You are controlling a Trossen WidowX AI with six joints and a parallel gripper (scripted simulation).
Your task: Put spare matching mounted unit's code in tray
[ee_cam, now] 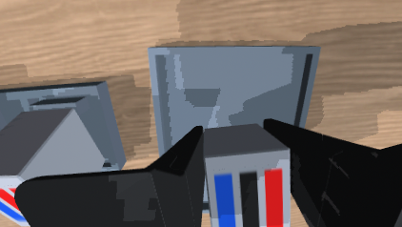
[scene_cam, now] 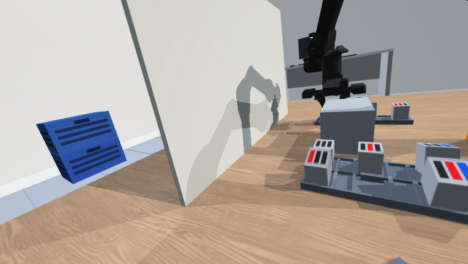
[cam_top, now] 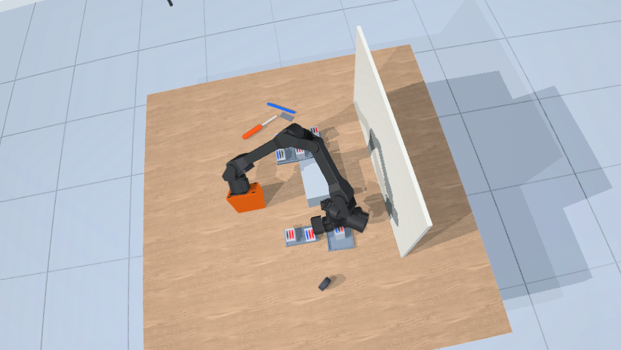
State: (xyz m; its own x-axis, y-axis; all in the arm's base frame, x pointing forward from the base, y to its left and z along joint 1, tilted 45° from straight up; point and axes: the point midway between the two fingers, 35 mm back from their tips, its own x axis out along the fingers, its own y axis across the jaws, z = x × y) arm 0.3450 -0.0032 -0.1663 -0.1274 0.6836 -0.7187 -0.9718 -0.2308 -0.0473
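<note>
Your end effector (ee_cam: 248, 143) is clamped on the spare (ee_cam: 248, 183), the small grey block striped blue, black and red, with a dark finger pressed to each side; it hangs low over the grey tray (ee_cam: 233, 91), which sits on the bench (cam_top: 217, 282) just beside the holder (cam_top: 299, 236) carrying two other spares; from the wrist view the block sits toward the tray's near edge, so judge whether it is fully inside the rim before you release; keep the wrist level and lower until the base meets the tray floor; then open the fingers evenly and wide; lift straight up so neither finger drags the block or nudges the neighbouring holder.
</note>
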